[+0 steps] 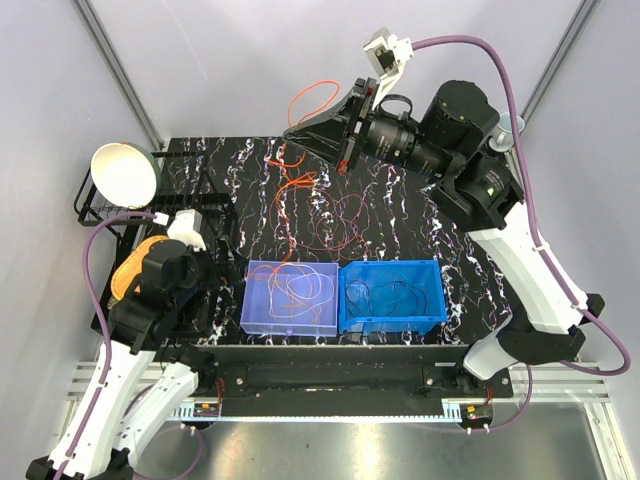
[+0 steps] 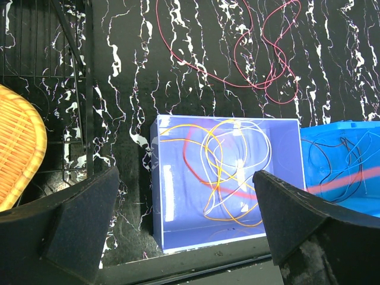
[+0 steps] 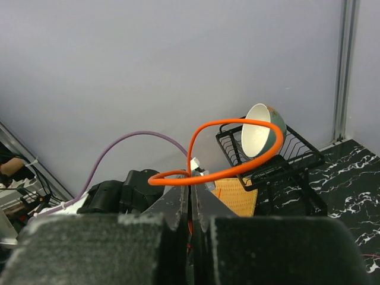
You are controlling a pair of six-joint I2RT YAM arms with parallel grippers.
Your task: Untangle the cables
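Grey panels wall in the black, white-veined table [image 2: 130, 71], and we see the task's cables spread over three places. High at the far side, the right arm's fingers [image 3: 177, 208] are pressed nearly together on an orange cable [image 3: 237, 170], which arches up in a loop above them; from the overhead camera more orange strands hang from there to the table and run toward the near bins. Beside those strands, a red cable [image 2: 261, 59] lies in loose overlapping loops on the bare table, beyond the bins. A pale blue bin [image 2: 160, 178] near the front edge holds orange, yellow and white wires [image 2: 225, 178] coiled over one another, with a red strand crossing them. Touching its right side, a darker blue bin [image 1: 432, 300] holds thin black wires [image 2: 341, 157]. The left arm's fingers [image 2: 77, 225] are spread wide and hold nothing, hanging over the near left of the table and facing the pale bin. At the far left, a black wire rack [image 3: 297, 157] carries a tilted bowl [image 1: 125, 172], white inside, and a woven orange basket [image 2: 18, 148] sits at the rack just beside the left arm.
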